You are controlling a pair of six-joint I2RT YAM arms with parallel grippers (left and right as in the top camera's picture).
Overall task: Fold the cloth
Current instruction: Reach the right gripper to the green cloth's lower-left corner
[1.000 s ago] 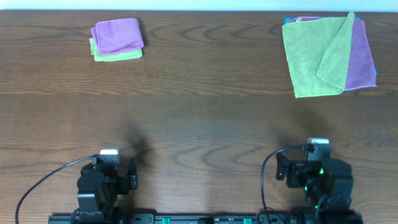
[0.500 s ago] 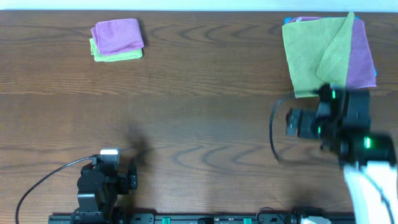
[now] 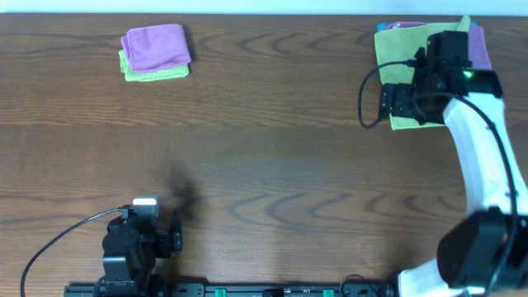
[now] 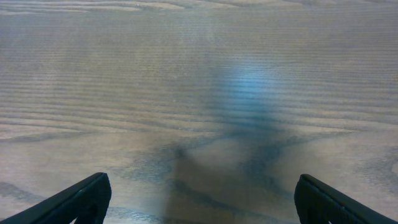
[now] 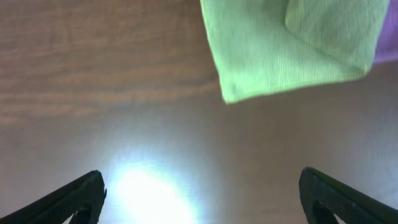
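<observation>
A green cloth (image 3: 402,74) lies spread at the table's far right on top of a purple cloth (image 3: 483,51), with one flap folded over. My right gripper (image 3: 429,82) hangs above the green cloth's near edge, open and empty. In the right wrist view the green cloth's near corner (image 5: 273,56) lies ahead of the wide-open fingers (image 5: 202,199), and a sliver of purple cloth (image 5: 388,53) shows at the right edge. My left gripper (image 3: 157,239) rests at the front left, open and empty, over bare wood (image 4: 202,199).
A small folded stack, purple cloth on green (image 3: 155,51), sits at the far left. The wooden table (image 3: 264,165) spans the whole view. A cable (image 3: 365,91) loops off the right wrist.
My right arm has swung from its rest at the front edge out to the far right, above the green cloth. The left arm has not moved.
</observation>
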